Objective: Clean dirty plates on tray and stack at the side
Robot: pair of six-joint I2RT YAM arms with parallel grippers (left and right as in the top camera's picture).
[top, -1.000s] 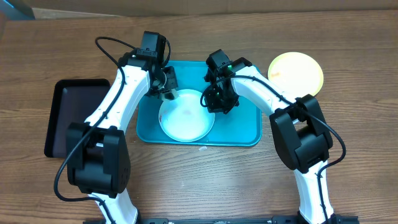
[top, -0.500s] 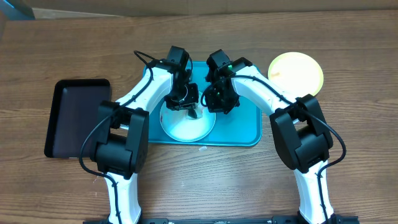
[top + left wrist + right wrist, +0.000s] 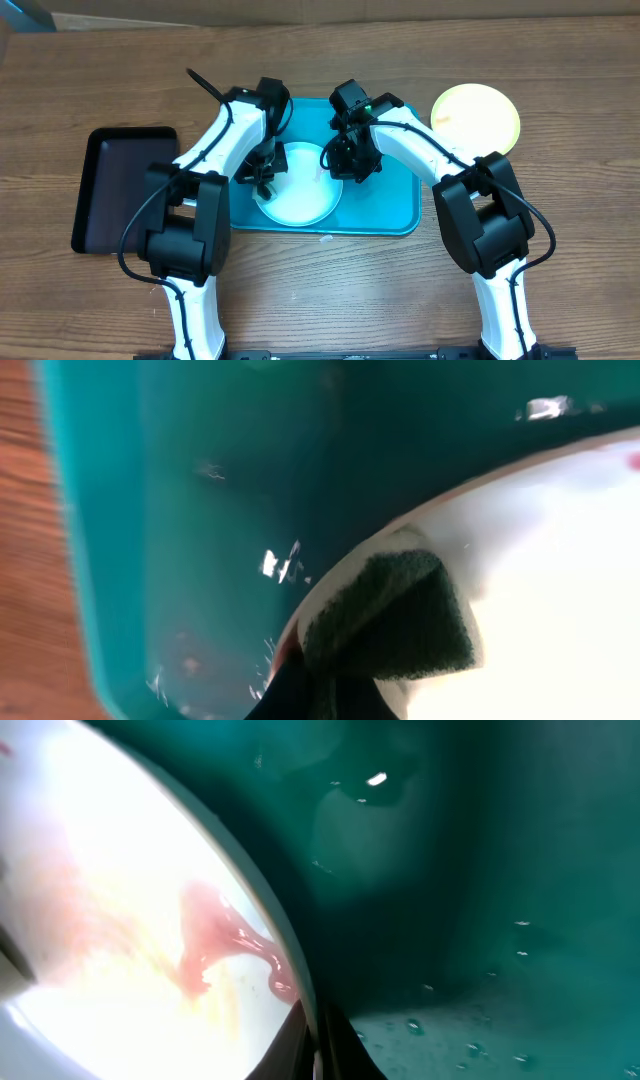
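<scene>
Plates two — smeared plate (image 3: 300, 197) on teal tray (image 3: 392, 208), yellow-green plate (image 3: 476, 116) apart; sponge (image 3: 392, 616) one.

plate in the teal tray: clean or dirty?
Dirty. The right wrist view shows a reddish smear on the plate near its rim; the sponge is held by the left gripper at the other edge.

Overhead view: the left gripper (image 3: 263, 172) is closed on the sponge; the right gripper (image 3: 345, 160) is masked by its own wrist housing, so its jaw state is not determinable.

Left wrist view: blurred throughout. The fingers (image 3: 300, 695) are cut by the bottom edge. The plate (image 3: 560, 580) is cut by the right edge.

Right wrist view: the plate (image 3: 120, 900) is overexposed and cut at the left edge. The fingers (image 3: 335, 1055) show only as a dark sliver at bottom centre.
</scene>
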